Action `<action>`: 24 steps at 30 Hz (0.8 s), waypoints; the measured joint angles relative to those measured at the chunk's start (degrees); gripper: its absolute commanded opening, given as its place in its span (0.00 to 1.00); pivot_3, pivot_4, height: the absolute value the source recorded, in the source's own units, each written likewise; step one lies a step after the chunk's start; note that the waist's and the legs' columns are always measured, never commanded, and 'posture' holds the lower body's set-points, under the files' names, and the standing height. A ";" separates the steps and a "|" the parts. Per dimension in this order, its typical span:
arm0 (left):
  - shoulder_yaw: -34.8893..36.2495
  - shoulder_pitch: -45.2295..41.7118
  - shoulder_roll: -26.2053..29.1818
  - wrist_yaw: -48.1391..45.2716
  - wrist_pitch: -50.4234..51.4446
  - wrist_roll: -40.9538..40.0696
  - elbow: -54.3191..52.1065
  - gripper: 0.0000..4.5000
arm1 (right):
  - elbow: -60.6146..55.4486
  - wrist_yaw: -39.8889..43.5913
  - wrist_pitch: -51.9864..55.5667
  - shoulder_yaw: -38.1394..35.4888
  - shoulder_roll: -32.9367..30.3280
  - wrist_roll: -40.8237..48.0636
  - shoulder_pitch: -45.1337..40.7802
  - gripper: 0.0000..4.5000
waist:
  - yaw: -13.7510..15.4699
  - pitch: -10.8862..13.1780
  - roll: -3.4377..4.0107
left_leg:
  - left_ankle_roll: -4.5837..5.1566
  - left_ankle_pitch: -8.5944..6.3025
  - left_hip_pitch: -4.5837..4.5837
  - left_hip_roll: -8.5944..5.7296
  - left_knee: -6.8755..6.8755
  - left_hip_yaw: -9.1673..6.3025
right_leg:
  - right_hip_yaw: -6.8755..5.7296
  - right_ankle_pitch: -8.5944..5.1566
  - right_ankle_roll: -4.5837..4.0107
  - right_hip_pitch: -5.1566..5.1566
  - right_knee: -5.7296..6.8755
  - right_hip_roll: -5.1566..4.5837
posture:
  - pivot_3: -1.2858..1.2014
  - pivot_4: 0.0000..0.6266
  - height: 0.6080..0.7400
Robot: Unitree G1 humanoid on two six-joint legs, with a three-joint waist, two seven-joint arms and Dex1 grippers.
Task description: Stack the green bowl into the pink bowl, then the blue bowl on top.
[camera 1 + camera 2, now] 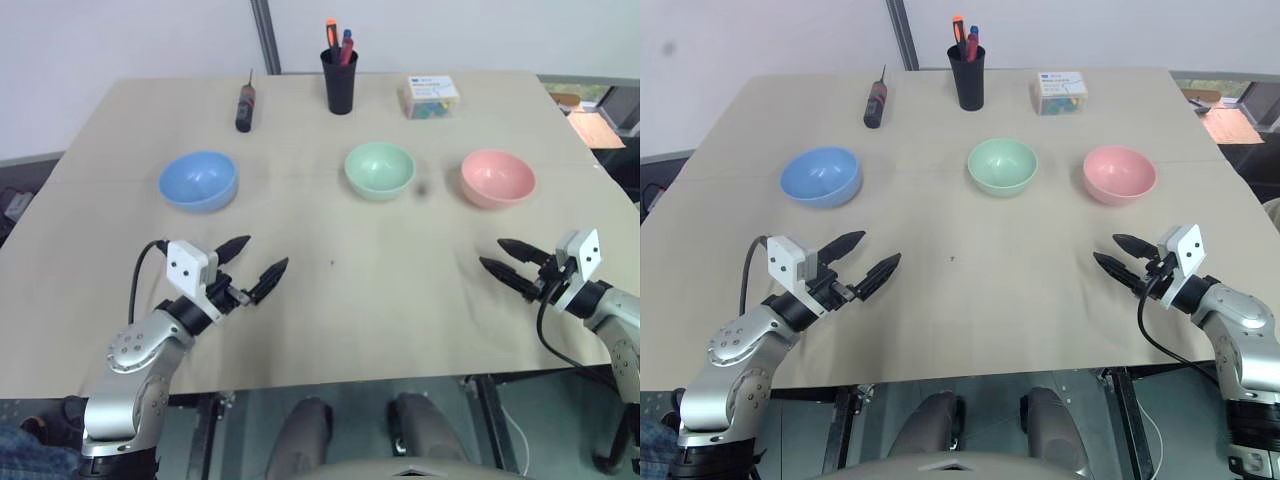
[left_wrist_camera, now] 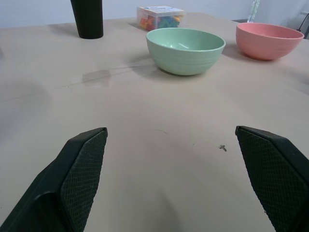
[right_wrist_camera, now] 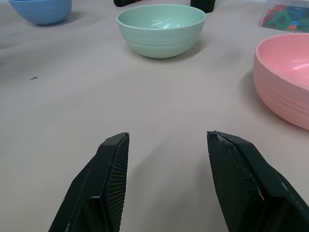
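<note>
Three bowls stand apart in a row across the middle of the table: the blue bowl (image 1: 198, 180) on the left, the green bowl (image 1: 380, 169) in the centre, the pink bowl (image 1: 497, 178) on the right. All are upright and hold nothing. My left gripper (image 1: 261, 259) hovers open over the table near its front left, in front of the blue bowl. My right gripper (image 1: 498, 257) hovers open near the front right, in front of the pink bowl (image 3: 289, 82), with nothing between its fingers. The green bowl (image 2: 185, 50) lies ahead of both.
At the back of the table (image 1: 330, 320) stand a black cup with pens (image 1: 339, 78), a dark screwdriver (image 1: 244, 106) to its left, and a clear box of coloured pieces (image 1: 431, 97) to its right. The table's front edge runs just below both arms.
</note>
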 measured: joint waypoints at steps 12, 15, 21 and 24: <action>0.35 1.05 0.46 -1.47 0.73 -3.30 0.00 1.00 | 0.44 -1.20 -1.52 0.41 0.98 -0.18 -0.71 0.60 | 0.00 0.00 0.01 | 0.00 0.00 0.00 0.00 0.00 0.00 | 0.01 0.00 0.00 0.00 -0.01 -0.02 | 0.52 0.24 0.79; 0.35 0.90 0.51 -2.04 0.72 -3.66 0.00 1.00 | 0.21 -1.64 -1.44 0.43 1.37 -0.10 -0.92 0.60 | -0.01 0.01 0.02 | 0.00 0.00 0.00 0.01 0.00 0.00 | 0.02 0.00 0.00 0.00 0.00 -0.02 | 0.52 0.24 0.79; -0.12 -1.51 0.52 -3.74 0.73 -4.75 0.04 1.00 | -1.10 -3.30 1.27 0.95 1.65 0.46 -1.52 0.60 | 0.02 0.01 0.02 | 0.00 0.00 -0.01 0.00 0.00 0.00 | 0.01 0.00 0.00 0.00 0.00 -0.01 | 0.52 0.24 0.79; -0.24 -2.34 0.54 -3.87 0.92 -4.91 0.04 1.00 | -1.63 -3.56 1.43 1.22 1.60 0.45 -2.19 0.60 | -0.06 0.02 0.02 | 0.00 0.00 0.00 0.00 0.00 0.00 | 0.01 0.00 0.00 0.00 -0.01 0.00 | 0.52 0.24 0.79</action>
